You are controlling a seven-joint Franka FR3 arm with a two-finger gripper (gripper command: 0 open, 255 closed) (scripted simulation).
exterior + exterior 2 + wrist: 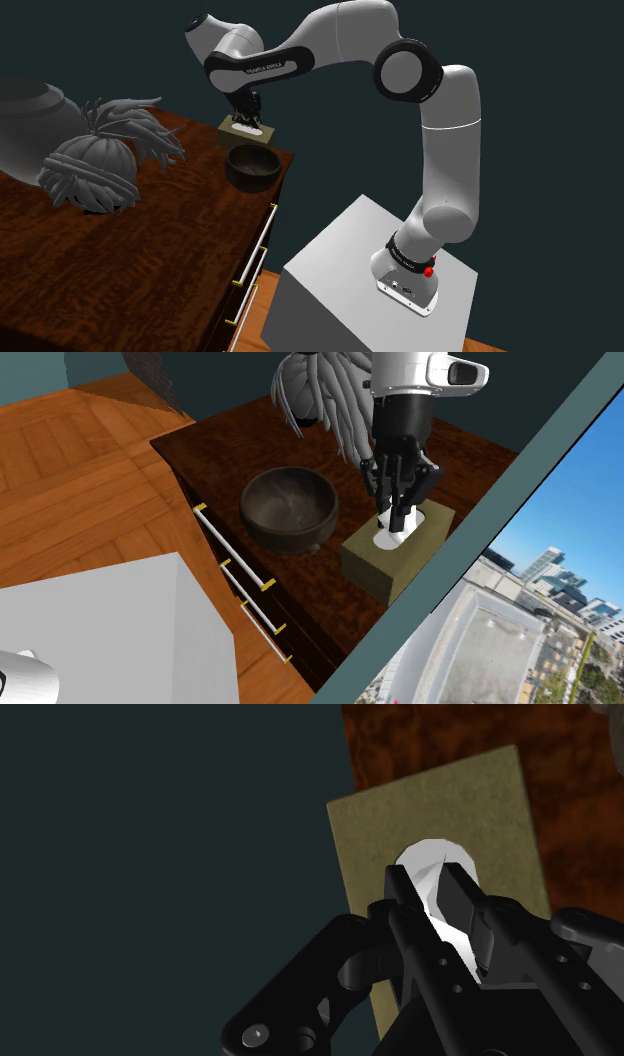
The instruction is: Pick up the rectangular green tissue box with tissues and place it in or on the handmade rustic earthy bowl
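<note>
An olive-green tissue box point(398, 562) lies on the dark wooden dresser top point(230, 447), at its corner by the teal wall. A white tissue point(428, 861) sticks up from its top. My gripper point(397, 524) comes straight down on the box, and its fingers point(462, 894) are shut on that tissue. The shoulder view has the gripper point(248, 118) over the box point(240, 128). The dark brown rough bowl point(290, 507) stands empty right beside the box, toward the dresser's front edge; it is the bowl point(252, 167) just below the box in the shoulder view.
A grey tufted plant point(100, 160) and a grey vase point(30, 108) stand further along the dresser. Drawer fronts with brass-ended handles point(235, 567) face the grey stand point(370, 290). The teal wall point(480, 542) runs close behind the box.
</note>
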